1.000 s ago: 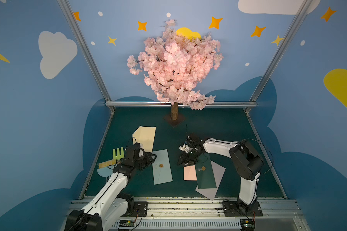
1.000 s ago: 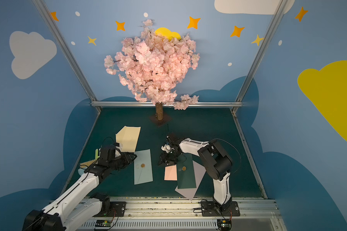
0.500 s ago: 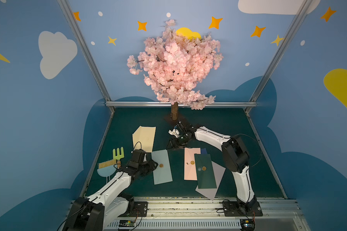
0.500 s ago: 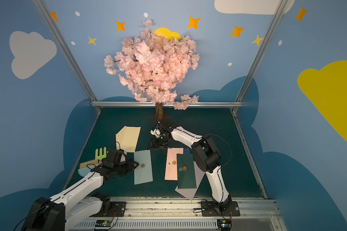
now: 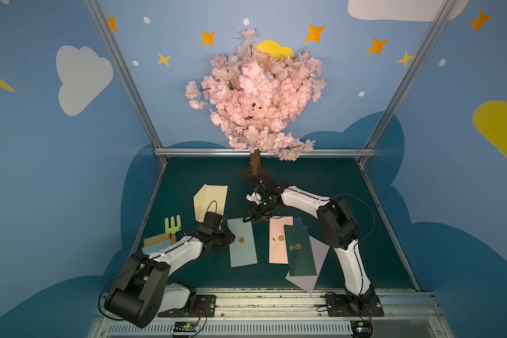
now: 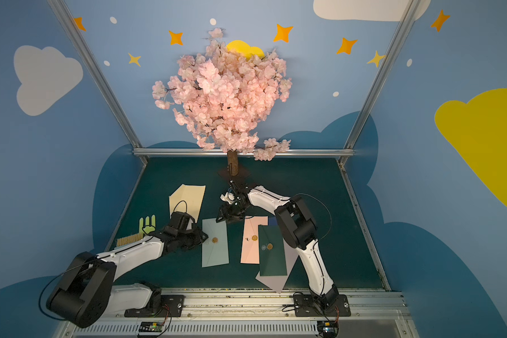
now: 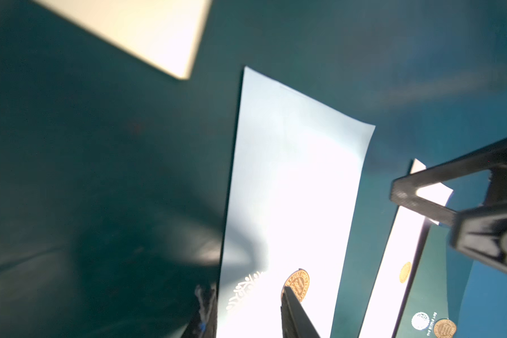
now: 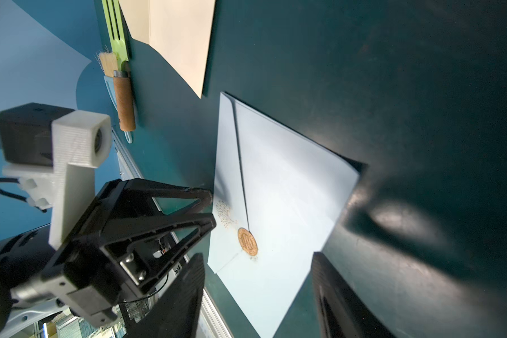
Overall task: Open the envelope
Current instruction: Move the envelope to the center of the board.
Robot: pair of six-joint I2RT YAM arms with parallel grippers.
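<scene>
Pale blue envelope (image 5: 243,245) lies flat on the green table (image 5: 319,181), flap closed under a gold seal (image 5: 241,240); left gripper (image 7: 248,292) has its jaws partly apart astride the envelope's edge beside the seal; right gripper (image 8: 256,254) hovers over the far end, jaws wide and empty.

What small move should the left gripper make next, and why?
Probably nudge the left gripper a little forward until one fingertip reaches the seal, to pry there. Its jaws stand apart at the envelope's edge, the envelope lies flat and sealed, and the right gripper hangs open near its far end.
</scene>
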